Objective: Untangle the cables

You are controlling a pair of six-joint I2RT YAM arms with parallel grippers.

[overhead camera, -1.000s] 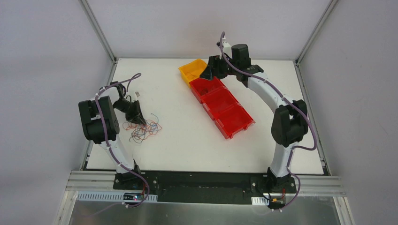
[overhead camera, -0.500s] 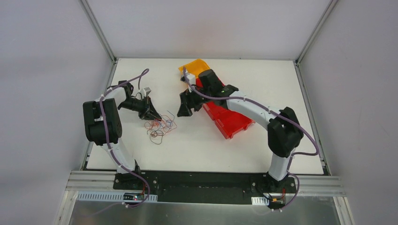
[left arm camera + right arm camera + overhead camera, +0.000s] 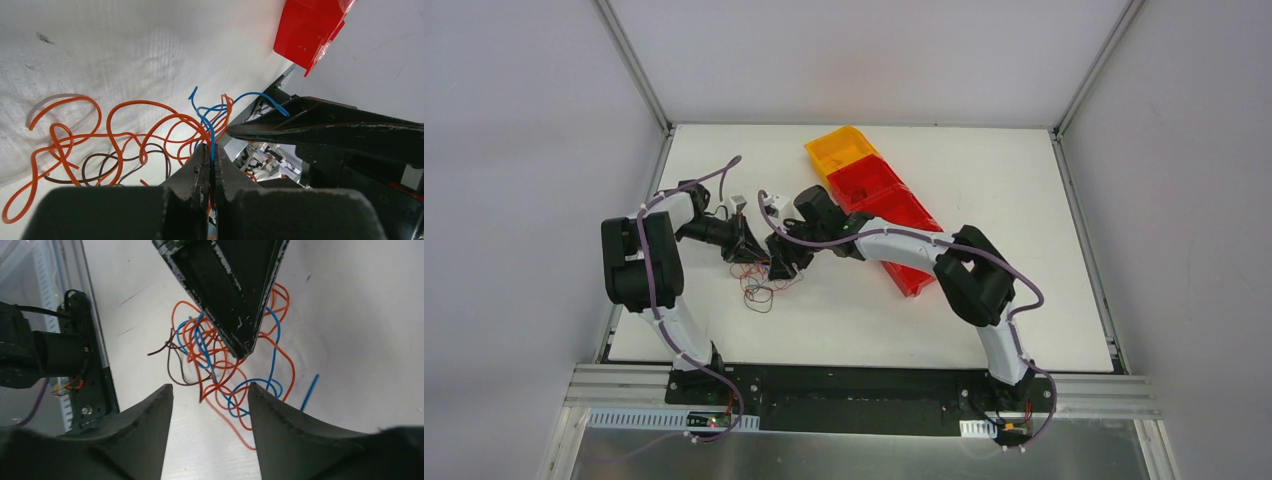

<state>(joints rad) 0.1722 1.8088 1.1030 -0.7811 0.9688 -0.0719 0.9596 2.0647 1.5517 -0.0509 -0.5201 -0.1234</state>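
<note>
The right gripper [image 3: 210, 392] has swung from the bins [image 3: 894, 215] over to the cables [image 3: 215, 360], jaws apart, gripping nothing. The left gripper [image 3: 210, 162] stays pinched on a blue strand [image 3: 212, 140]; the tangle lies on the table [image 3: 854, 320], mid-left.

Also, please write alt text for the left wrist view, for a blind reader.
The left gripper is shut on a blue wire in a loose tangle of orange, blue and dark brown cables on the white table. The right gripper's dark fingers reach in from the right; a red bin sits beyond.
</note>
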